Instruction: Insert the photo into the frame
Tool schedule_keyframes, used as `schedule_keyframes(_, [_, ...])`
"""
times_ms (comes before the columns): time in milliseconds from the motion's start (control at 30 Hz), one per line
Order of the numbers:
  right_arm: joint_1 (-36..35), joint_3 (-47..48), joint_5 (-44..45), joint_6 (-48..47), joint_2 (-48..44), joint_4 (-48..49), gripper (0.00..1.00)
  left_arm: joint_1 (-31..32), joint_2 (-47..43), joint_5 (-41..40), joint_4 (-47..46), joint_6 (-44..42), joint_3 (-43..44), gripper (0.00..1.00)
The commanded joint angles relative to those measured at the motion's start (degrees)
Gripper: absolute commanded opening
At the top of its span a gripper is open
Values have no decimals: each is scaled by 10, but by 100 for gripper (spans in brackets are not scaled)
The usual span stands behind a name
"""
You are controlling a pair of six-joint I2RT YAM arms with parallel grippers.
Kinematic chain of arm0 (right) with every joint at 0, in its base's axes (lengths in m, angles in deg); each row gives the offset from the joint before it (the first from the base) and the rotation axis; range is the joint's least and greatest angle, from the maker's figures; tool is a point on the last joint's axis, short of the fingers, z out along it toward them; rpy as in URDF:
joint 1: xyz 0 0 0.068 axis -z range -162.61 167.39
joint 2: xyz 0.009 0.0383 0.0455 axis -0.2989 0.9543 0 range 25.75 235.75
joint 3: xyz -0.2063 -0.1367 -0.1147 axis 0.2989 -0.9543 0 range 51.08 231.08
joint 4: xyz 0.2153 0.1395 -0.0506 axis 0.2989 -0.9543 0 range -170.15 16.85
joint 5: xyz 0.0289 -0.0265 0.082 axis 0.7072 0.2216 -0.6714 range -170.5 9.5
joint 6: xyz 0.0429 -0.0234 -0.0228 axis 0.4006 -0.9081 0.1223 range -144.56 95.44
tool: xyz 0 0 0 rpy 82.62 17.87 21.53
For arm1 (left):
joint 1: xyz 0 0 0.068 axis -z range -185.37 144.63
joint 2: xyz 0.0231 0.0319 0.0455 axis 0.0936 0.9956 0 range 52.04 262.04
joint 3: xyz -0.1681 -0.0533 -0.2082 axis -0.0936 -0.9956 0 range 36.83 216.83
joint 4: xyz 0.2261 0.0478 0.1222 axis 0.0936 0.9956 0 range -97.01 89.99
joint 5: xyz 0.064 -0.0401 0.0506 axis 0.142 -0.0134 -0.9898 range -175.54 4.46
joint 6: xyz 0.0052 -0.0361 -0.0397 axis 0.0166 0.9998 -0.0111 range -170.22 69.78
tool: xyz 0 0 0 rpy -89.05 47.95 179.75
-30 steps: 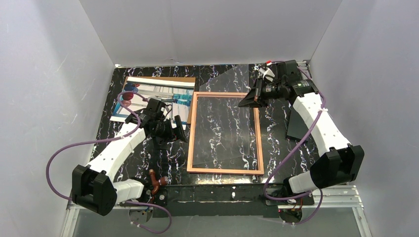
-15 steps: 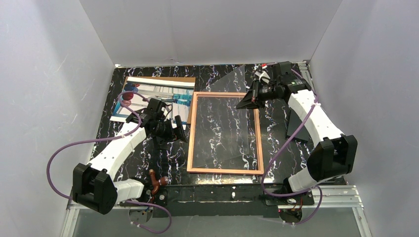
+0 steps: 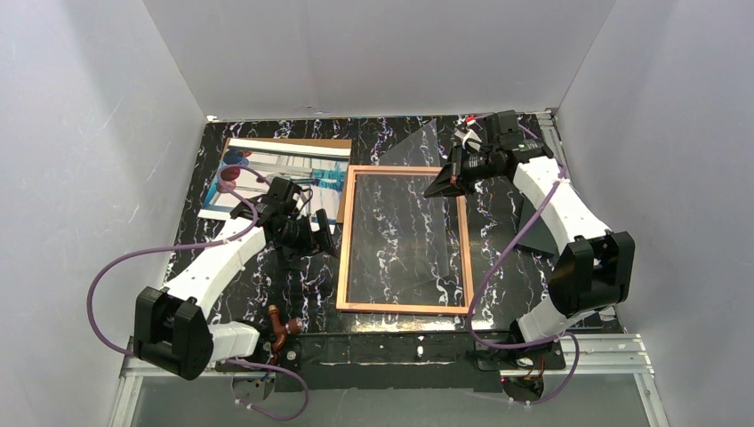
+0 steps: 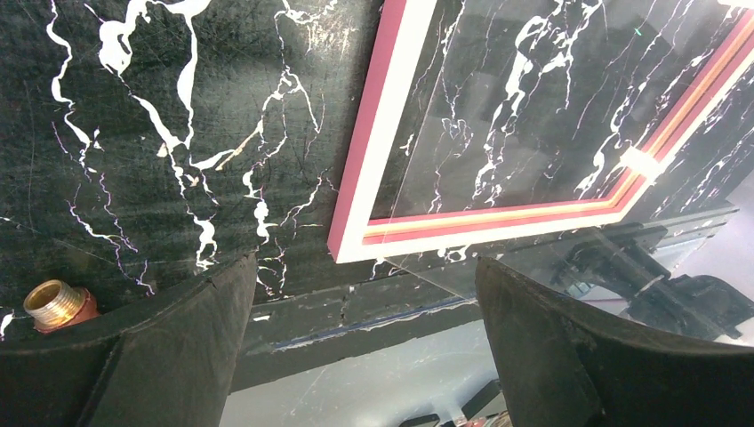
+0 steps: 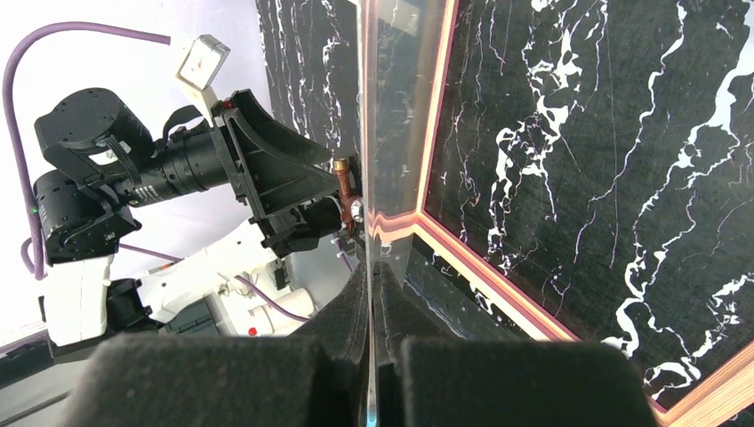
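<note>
right arm (image 3: 569, 213) elbow has swung in toward bench (image 3: 307, 298) centre over the last second. right gripper (image 3: 442, 189) slid slightly near-left, still pinched shut on the clear pane (image 3: 411, 169). The pane stands tilted up over the frame (image 3: 341, 240) and shows edge-on in the right wrist view. Frame lies flat mid-bench, not moved. Photo (image 3: 283, 169) unchanged at far-left corner, lying on brown backing board (image 3: 341, 206), well apart from the pane. left gripper (image 3: 313, 238) wide open, holding nothing, same spot just beside the frame's left rail. Judgement: pane is being repositioned over the frame; photo untouched, so insertion hasn't started
</note>
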Motion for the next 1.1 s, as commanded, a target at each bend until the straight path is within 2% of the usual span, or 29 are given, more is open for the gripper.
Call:
schedule_keyframes(0, [4,30,-31,-16,9,2,1,-3,6,11,45,-6,-14,94])
schedule_keyframes(267, [4,30,-37,-17,16,7,1,-3,15,15,37,-6,-20,94])
schedule_keyframes(400, [4,28,-41,-13,19,14,1,-3,23,25,18,-6,-33,90])
schedule_keyframes(700, [4,20,-46,-4,18,29,1,-1,69,38,-26,-3,-66,75])
schedule_keyframes(933, [4,17,-51,2,18,37,1,11,106,45,-63,3,-77,57])
schedule_keyframes(1067, [4,12,-57,9,12,45,1,21,125,47,-75,6,-75,52])
